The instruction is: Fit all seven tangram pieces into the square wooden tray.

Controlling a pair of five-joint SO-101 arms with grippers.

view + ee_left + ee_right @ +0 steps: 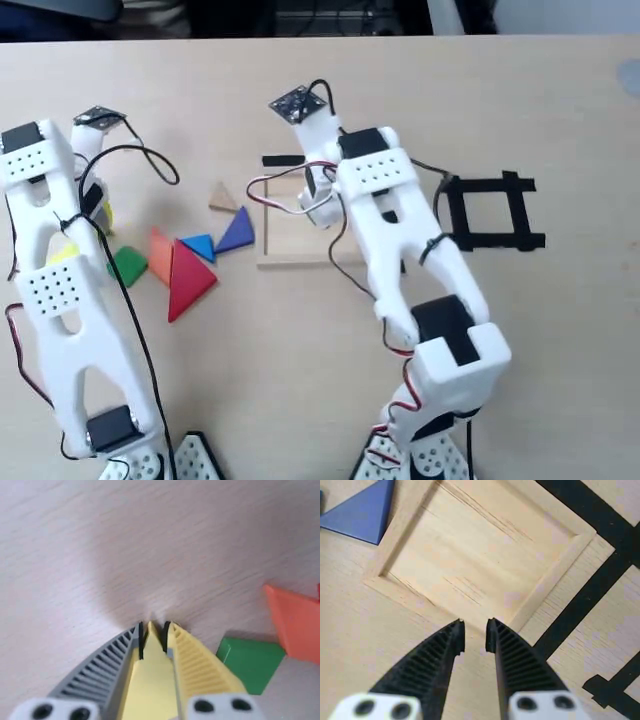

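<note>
My left gripper (153,627) is shut on a yellow piece (150,680), its tips down at the bare table. Next to it lie a green piece (250,662) and an orange piece (295,625). In the high view the left arm stands at the table's left side, with the green piece (128,265), orange piece (160,257), big red triangle (190,278), blue triangle (198,246), purple triangle (237,235) and small tan triangle (222,197) to its right. My right gripper (475,629) hangs slightly open over a corner of the square wooden tray (545,587), which holds nothing.
A square outline of black tape (490,212) is stuck on the table right of the tray (290,262), and a short black strip (282,160) lies behind it. The right arm covers much of the tray from above. Cables hang from both arms.
</note>
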